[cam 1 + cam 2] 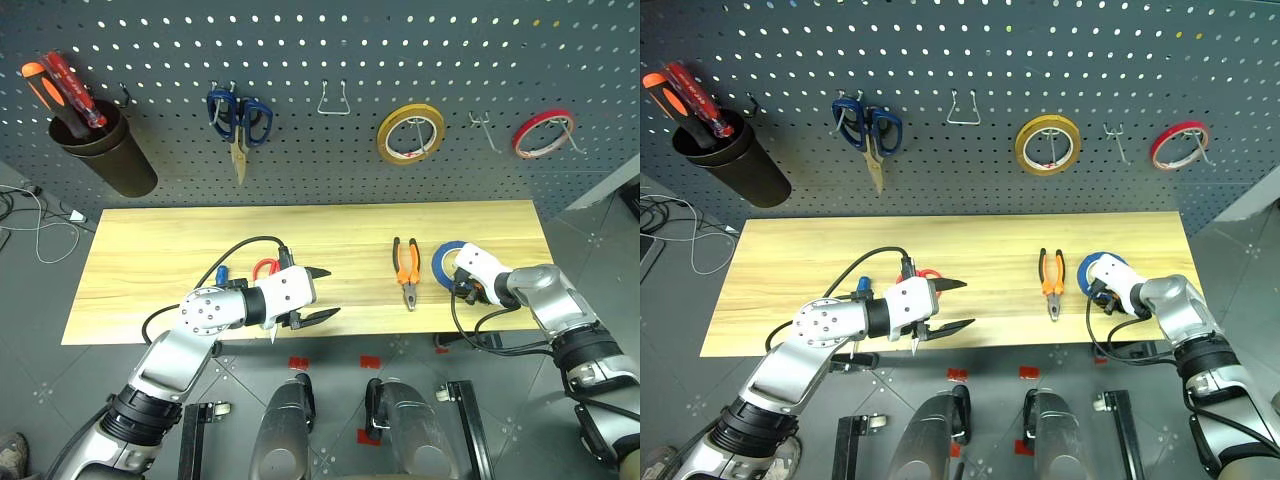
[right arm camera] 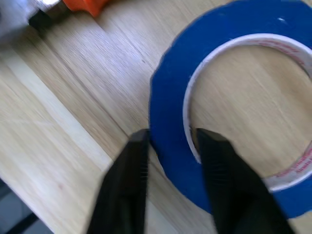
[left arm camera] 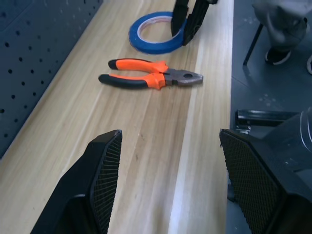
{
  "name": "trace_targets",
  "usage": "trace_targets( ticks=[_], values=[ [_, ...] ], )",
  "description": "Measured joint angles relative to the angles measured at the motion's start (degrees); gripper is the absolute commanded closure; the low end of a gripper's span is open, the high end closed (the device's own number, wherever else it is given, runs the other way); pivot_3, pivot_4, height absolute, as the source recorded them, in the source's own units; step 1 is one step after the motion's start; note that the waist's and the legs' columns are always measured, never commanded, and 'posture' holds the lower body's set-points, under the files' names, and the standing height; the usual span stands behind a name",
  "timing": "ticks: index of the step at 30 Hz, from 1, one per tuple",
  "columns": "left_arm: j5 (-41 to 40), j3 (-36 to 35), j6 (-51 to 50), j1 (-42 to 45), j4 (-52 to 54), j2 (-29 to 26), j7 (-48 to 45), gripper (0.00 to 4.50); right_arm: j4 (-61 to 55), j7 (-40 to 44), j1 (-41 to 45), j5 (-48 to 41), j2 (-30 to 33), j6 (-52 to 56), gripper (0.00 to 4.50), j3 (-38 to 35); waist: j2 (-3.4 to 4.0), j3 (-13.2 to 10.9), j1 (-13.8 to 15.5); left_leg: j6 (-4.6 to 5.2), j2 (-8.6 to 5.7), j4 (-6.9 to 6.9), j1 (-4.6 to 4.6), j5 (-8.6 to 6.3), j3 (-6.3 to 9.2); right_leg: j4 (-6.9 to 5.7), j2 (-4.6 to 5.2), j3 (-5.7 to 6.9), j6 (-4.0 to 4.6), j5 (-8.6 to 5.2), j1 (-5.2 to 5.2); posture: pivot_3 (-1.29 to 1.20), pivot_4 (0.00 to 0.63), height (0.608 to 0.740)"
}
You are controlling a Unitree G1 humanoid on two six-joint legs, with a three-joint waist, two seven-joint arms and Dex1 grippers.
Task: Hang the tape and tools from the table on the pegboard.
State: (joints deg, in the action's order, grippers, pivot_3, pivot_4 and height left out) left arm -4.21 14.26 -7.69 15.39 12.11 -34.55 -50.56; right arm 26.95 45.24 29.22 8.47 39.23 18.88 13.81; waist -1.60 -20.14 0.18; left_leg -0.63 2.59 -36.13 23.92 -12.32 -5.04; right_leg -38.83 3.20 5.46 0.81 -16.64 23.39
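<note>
The blue tape (image 2: 171,112) looks light, stiff and flat, a thin ring lying on the desk (image 1: 330,225) at the right of the head view, just right of the pliers (image 1: 404,270). Its smooth face would slip under pressure from above, so the band itself, pinched through the hole, is the sensible hold. The right gripper (image 2: 168,141) does this: one finger outside the ring, one inside, jaws closing across the band at its near edge. The left gripper (image 1: 314,294), lower centre, hangs released with nothing between its jaws, the red-handled scissors (image 1: 265,267) just behind it.
</note>
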Motion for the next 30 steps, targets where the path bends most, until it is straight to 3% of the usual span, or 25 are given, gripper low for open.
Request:
trace_targets(
  ticks=[5, 8, 13, 17, 24, 27, 30],
  values=[
    [-3.3, -1.5, -1.8, 0.2, -0.1, 3.6, 1.0, 1.13, -21.7, -9.8, -15.2, 1.3, 0.8, 1.5, 3.83, -8.7, 0.01, 0.0, -0.3, -0.02, -0.01, 0.00, 0.09, 0.00, 0.03, -0.01, 0.02, 0.05, -0.11, -0.04, 0.05, -0.10, 0.313, 0.740],
    [-7.4, -3.8, -3.1, 0.0, 1.1, 5.2, 1.1, 1.13, -39.8, -19.3, -25.6, 1.8, -6.3, 0.1, 3.83, -14.8, -0.02, 0.1, -0.8, -0.17, 0.13, 0.05, 0.02, 0.01, 0.09, -0.07, -0.11, 0.09, -0.34, -0.18, 0.06, -0.10, 0.309, 0.740],
    [-11.5, -6.2, -6.5, 1.0, 2.2, 6.3, 2.0, 1.13, -53.5, -28.5, -30.5, 8.6, -10.9, -8.8, 3.83, -12.9, -0.04, 0.2, -1.9, -0.18, 0.02, -0.05, -0.02, 0.02, 0.02, -0.12, -0.06, -0.11, -0.58, -0.08, 0.06, -0.10, 0.303, 0.740],
    [-12.7, -7.1, -7.9, 2.8, 2.8, 6.9, 2.6, 1.13, -52.2, -30.4, -23.3, 9.1, -12.2, -11.4, 3.83, -12.8, -0.14, 0.2, -2.0, -0.17, 0.03, -0.23, 0.00, 0.04, 0.02, -0.15, -0.06, -0.15, -0.69, 0.02, 0.04, -0.09, 0.287, 0.740],
    [-13.5, -7.5, -9.3, 4.9, 2.9, 7.4, 2.7, 1.13, -29.1, -26.9, -3.7, 1.6, -9.8, -17.7, 3.83, -16.5, -0.18, 0.2, -1.9, -0.10, 0.07, -0.55, 0.03, 0.05, 0.04, -0.21, -0.08, -0.07, -0.30, 0.24, -0.06, -0.08, 0.287, 0.740],
    [-13.6, -7.5, -9.5, 5.2, 2.9, 7.7, 3.0, 1.13, -22.9, -23.2, 0.6, -2.6, -10.4, -19.4, 3.83, -16.5, -0.18, 0.2, -1.9, -0.06, 0.07, -0.50, 0.09, 0.02, 0.04, -0.12, -0.08, -0.03, -0.26, 0.23, -0.06, -0.08, 0.288, 0.740],
    [-13.5, -7.4, -9.5, 5.2, 2.9, 7.8, 3.5, 1.13, -20.3, -20.2, 2.0, -6.8, -12.7, -18.3, 2.91, -16.5, -0.18, 0.2, -1.9, -0.04, 0.08, -0.47, 0.14, 0.01, 0.07, -0.10, -0.08, 0.04, -0.26, 0.23, -0.05, -0.07, 0.291, 0.740]
  ],
)
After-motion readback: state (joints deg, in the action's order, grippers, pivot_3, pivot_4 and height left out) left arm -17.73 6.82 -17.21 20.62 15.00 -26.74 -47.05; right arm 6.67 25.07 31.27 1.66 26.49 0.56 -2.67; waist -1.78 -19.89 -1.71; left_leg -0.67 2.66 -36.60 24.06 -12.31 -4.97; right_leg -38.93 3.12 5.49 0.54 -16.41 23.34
